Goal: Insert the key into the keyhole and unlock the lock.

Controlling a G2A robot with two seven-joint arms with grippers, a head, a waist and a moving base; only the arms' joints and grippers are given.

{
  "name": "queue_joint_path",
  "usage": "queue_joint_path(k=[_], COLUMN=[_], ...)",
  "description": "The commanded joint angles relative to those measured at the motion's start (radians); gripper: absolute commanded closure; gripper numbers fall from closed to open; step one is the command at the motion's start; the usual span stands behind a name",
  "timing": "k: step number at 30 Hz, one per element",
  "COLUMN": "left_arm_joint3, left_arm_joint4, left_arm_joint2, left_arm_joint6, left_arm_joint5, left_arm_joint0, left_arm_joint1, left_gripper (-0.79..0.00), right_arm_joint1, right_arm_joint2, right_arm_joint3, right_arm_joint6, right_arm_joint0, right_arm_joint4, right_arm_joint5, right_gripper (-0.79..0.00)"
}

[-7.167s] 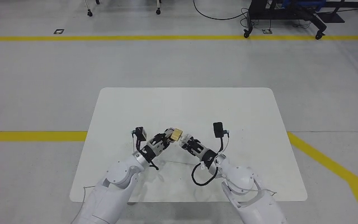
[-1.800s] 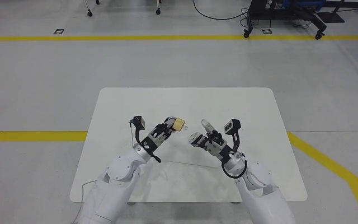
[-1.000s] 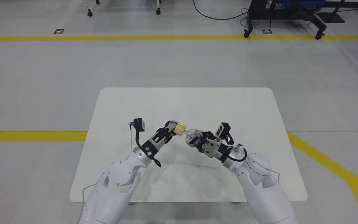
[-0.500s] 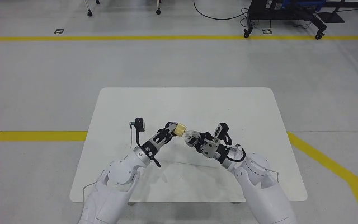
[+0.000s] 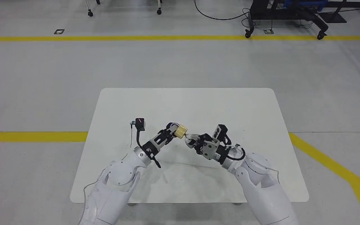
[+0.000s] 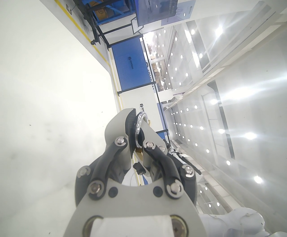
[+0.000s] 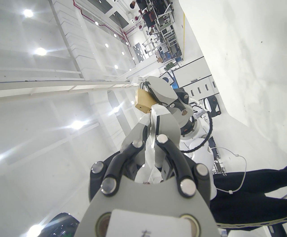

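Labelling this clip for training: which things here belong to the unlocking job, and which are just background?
Job: brass lock, held by left gripper; key, held by right gripper.
Background: white table; yellow floor lines; wheeled black frame.

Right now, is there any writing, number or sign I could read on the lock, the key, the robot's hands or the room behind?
Padlock, key: no writing shows.
Right gripper, base plate: a dark mark, cut off by the picture's edge, unreadable.
Blue panel and white panel: a brand logo each, turned sideways, not read out.
Hanging poster: print too small.
Floor plate: too small.
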Motion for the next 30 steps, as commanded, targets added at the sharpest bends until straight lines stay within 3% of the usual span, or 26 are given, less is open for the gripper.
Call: queue_joint_path(k=[1, 8, 16, 17, 18, 19, 30], left_arm_joint3=[0.002, 0.005, 0.007, 0.006, 0.004, 0.002, -0.040], left_arm_joint4=[0.012, 0.030, 0.009, 0.001, -0.006, -0.007, -0.012], left_arm_joint2=[-0.001, -0.001, -0.009, -0.012, -0.014, -0.016, -0.080], left_arm_joint6=[-0.001, -0.007, -0.011, -0.010, -0.013, -0.016, -0.029], left_arm_joint5=[-0.007, -0.043, -0.063, -0.063, -0.064, -0.062, 0.001], left_arm_joint0=[-0.002, 0.001, 0.010, 0.012, 0.014, 0.015, 0.055], left_arm_joint1=[0.001, 0.004, 0.006, 0.007, 0.007, 0.008, 0.025], left_gripper=[0.000, 0.000, 0.000, 0.000, 0.000, 0.000, 0.000], right_arm_joint1=[-0.001, -0.001, 0.002, 0.002, 0.003, 0.003, 0.004], right_arm_joint2=[0.000, 0.013, 0.022, 0.024, 0.025, 0.024, 0.023], right_arm_joint3=[0.008, 0.048, 0.056, 0.057, 0.059, 0.059, 0.059], right_arm_joint6=[0.012, 0.041, 0.029, 0.028, 0.026, 0.023, 0.023], right_arm_joint0=[0.004, 0.020, 0.018, 0.017, 0.016, 0.017, 0.017], right_arm_joint4=[0.038, 0.162, 0.200, 0.204, 0.204, 0.196, 0.192], right_arm_joint5=[0.027, 0.134, 0.142, 0.141, 0.142, 0.141, 0.140], right_gripper=[0.000, 0.000, 0.000, -0.200, -0.708, -0.785, -0.785])
